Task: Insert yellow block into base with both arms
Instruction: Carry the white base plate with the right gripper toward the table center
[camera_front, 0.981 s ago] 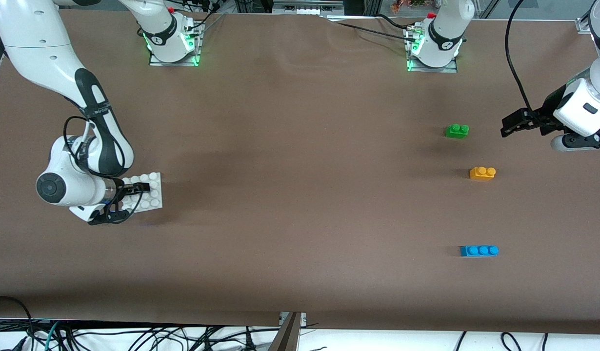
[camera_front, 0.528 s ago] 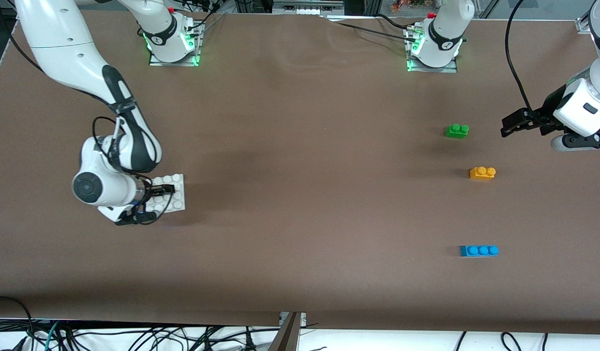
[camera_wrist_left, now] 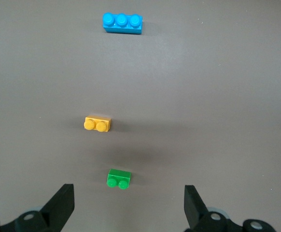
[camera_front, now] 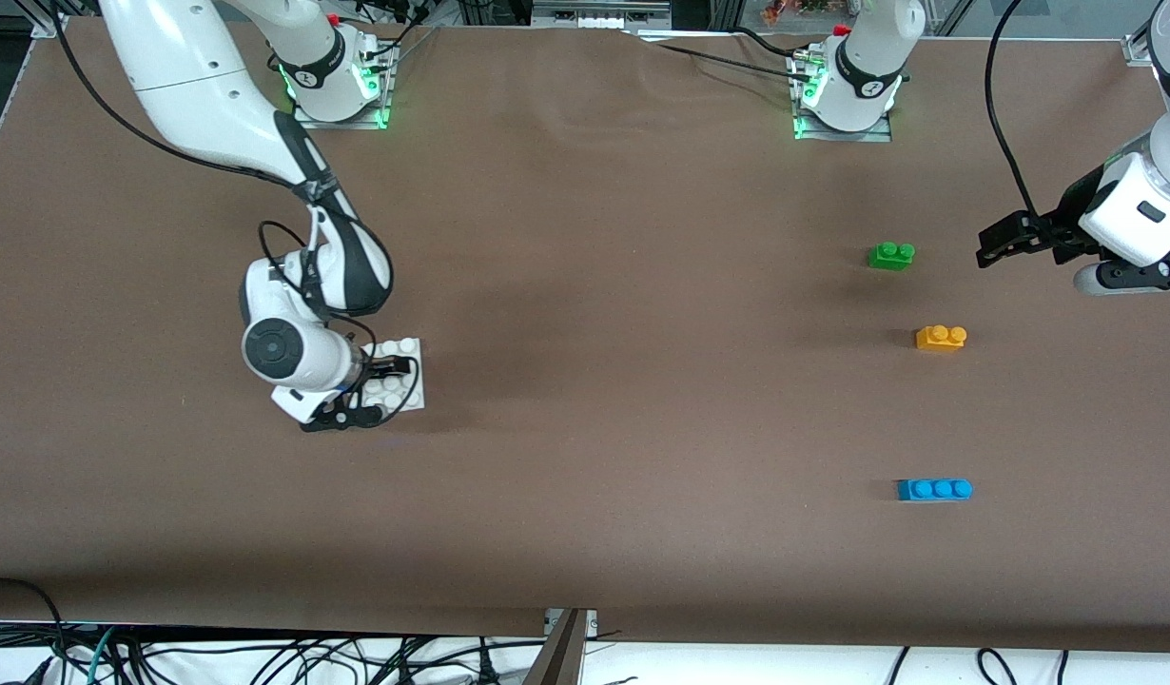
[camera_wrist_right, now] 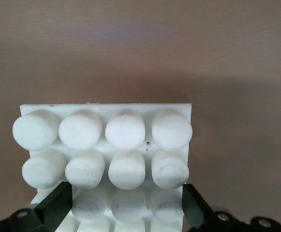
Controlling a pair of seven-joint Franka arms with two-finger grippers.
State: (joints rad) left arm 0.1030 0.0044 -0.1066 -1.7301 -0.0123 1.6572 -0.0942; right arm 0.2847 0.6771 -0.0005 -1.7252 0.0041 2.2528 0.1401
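The yellow block [camera_front: 941, 338] lies on the table toward the left arm's end, and it also shows in the left wrist view [camera_wrist_left: 98, 124]. My right gripper [camera_front: 380, 390] is wide open around the white studded base [camera_front: 409, 385] and holds it low over the table, toward the right arm's end. In the right wrist view the base [camera_wrist_right: 126, 130] fills the space between my right gripper's [camera_wrist_right: 126, 208] fingers. My left gripper [camera_front: 989, 249] is open and empty, and waits above the table beside the green brick. The left wrist view shows its [camera_wrist_left: 128, 208] jaws wide apart.
A green two-stud brick [camera_front: 891, 255] lies farther from the front camera than the yellow block, and it also shows in the left wrist view [camera_wrist_left: 118, 179]. A blue three-stud brick [camera_front: 934, 489] lies nearer, and it too shows there [camera_wrist_left: 122, 22]. Brown cloth covers the table.
My right gripper has carried the base from the right arm's end toward the middle of the table. The left arm and the three bricks have not moved.
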